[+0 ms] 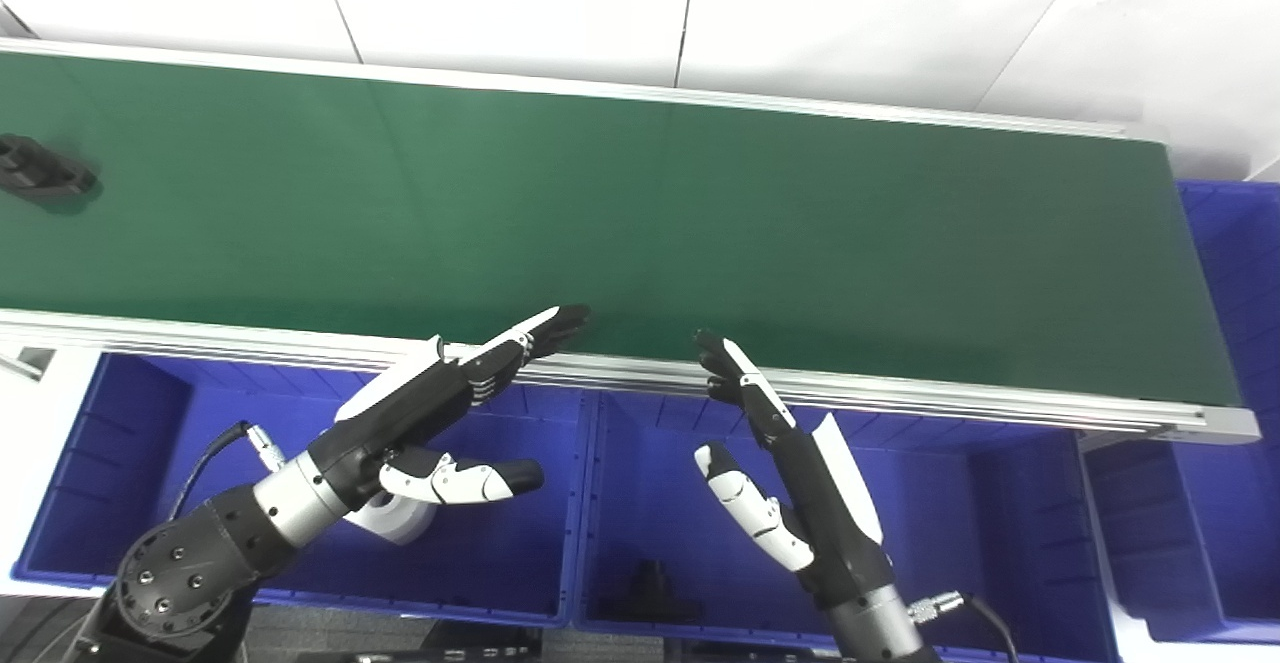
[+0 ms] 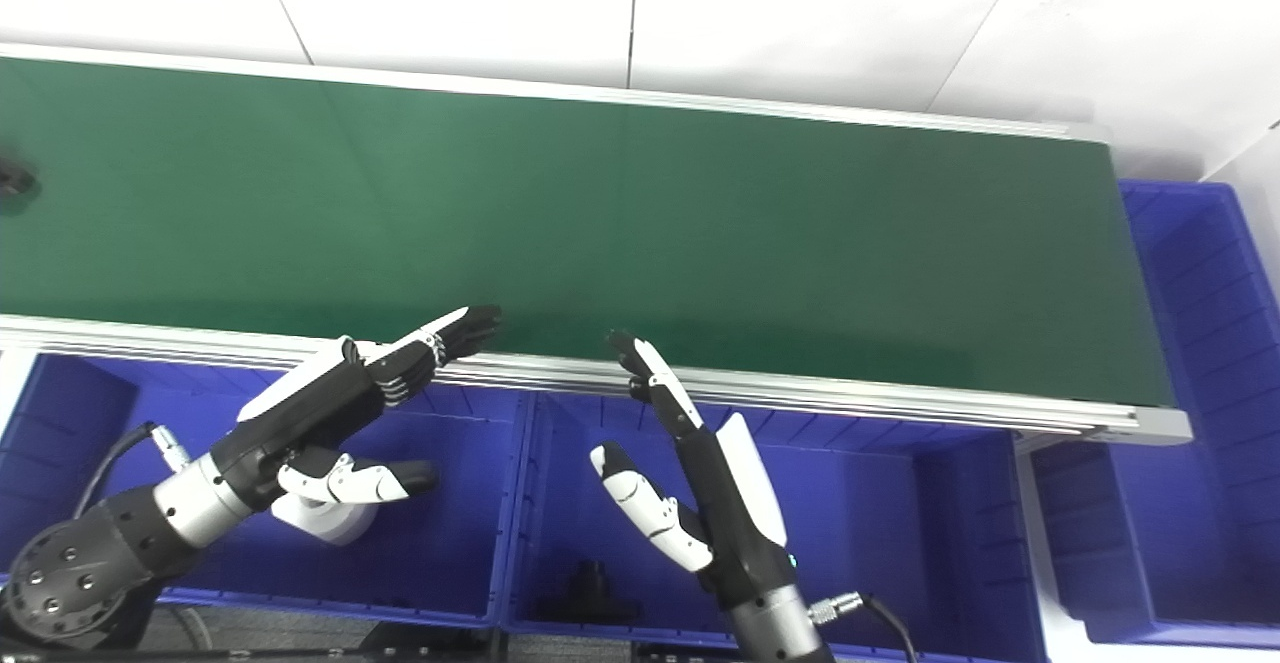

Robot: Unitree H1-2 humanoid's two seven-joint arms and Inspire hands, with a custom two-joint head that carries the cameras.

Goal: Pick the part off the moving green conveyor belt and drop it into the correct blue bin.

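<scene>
A black part [image 1: 42, 175] lies on the green conveyor belt [image 1: 640, 233] at its far left end; in the right eye view only its tip [image 2: 12, 181] shows at the picture's edge. My left hand [image 1: 440, 393] is open and empty, fingers stretched toward the belt's near rail, far to the right of the part. My right hand [image 1: 775, 453] is open and empty too, fingers pointing up at the rail near the belt's middle. Both hover over the blue bins.
Blue bins line the belt's near side: the left bin [image 1: 150, 463] holds a white round part [image 1: 400, 518], the middle bin [image 1: 1000, 523] holds a black part [image 1: 650, 588]. Another blue bin [image 1: 1235, 343] stands at the belt's right end. An aluminium rail [image 1: 900, 393] edges the belt.
</scene>
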